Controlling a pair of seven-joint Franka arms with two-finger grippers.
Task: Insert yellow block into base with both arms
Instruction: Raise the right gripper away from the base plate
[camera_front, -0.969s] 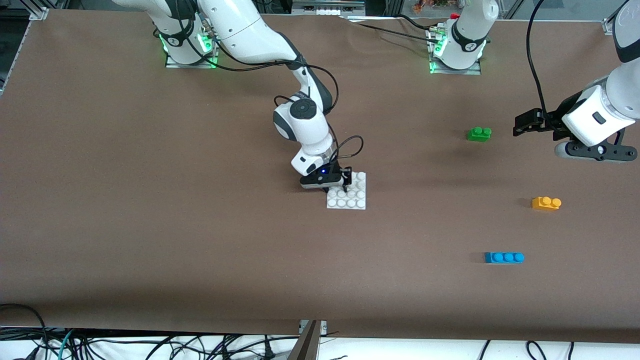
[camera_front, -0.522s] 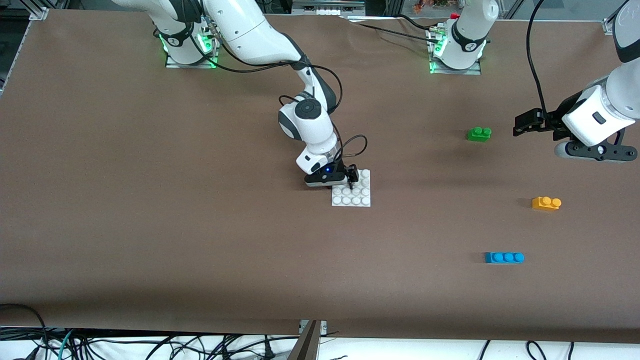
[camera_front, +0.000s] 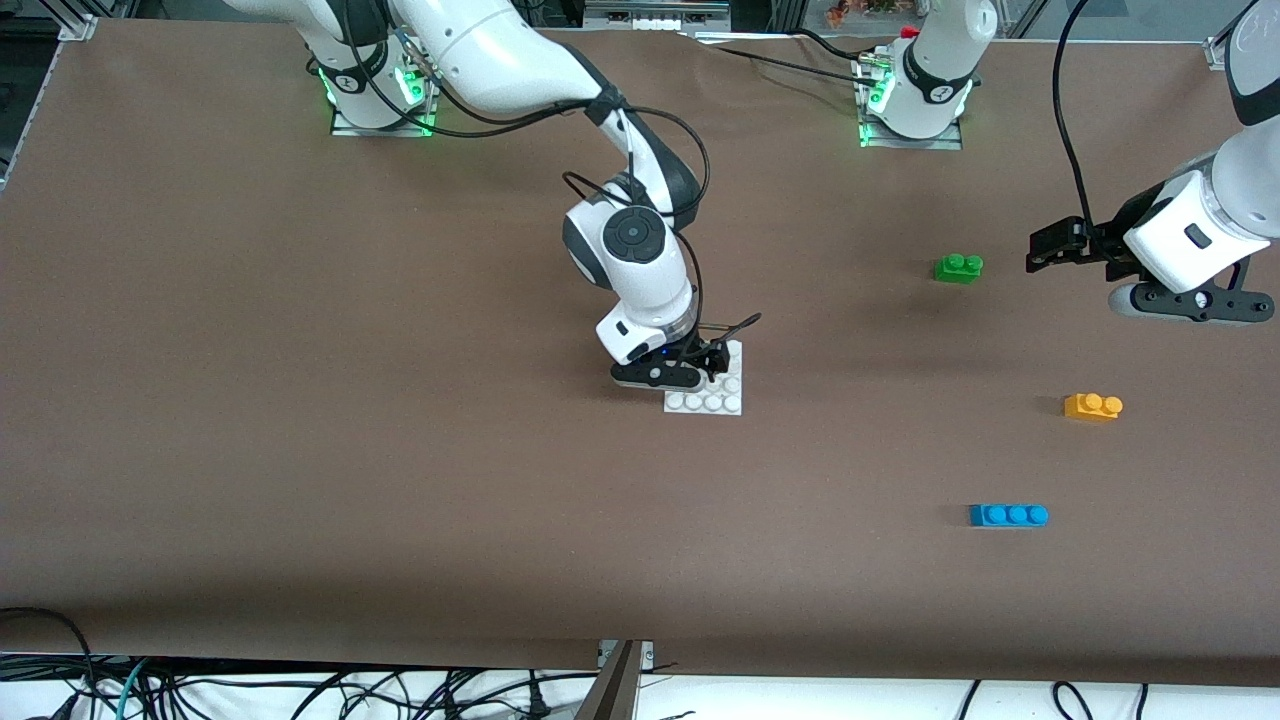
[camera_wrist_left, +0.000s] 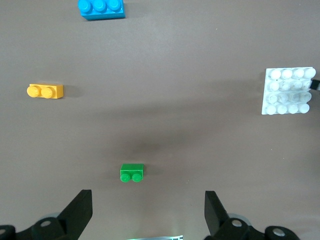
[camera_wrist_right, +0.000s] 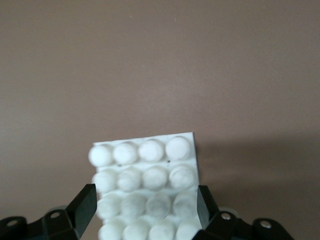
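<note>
The white studded base (camera_front: 716, 401) lies flat mid-table, also seen in the right wrist view (camera_wrist_right: 142, 152) and the left wrist view (camera_wrist_left: 287, 92). My right gripper (camera_front: 703, 362) is low over its edge farther from the front camera. It is open (camera_wrist_right: 146, 194), with one finger on each side of the plate, close to its edges. The yellow block (camera_front: 1093, 406) lies alone toward the left arm's end of the table (camera_wrist_left: 45, 91). My left gripper (camera_front: 1050, 250) hangs open (camera_wrist_left: 147, 200) above the table beside the green brick, holding nothing.
A green two-stud brick (camera_front: 958, 267) lies farther from the front camera than the yellow block. A blue three-stud brick (camera_front: 1008, 515) lies nearer to that camera. Both also show in the left wrist view: green brick (camera_wrist_left: 132, 173), blue brick (camera_wrist_left: 101, 8).
The right gripper opened wider astride the base, and its wrist turned. The base slid a little toward the left arm's end. The left arm has not moved.
</note>
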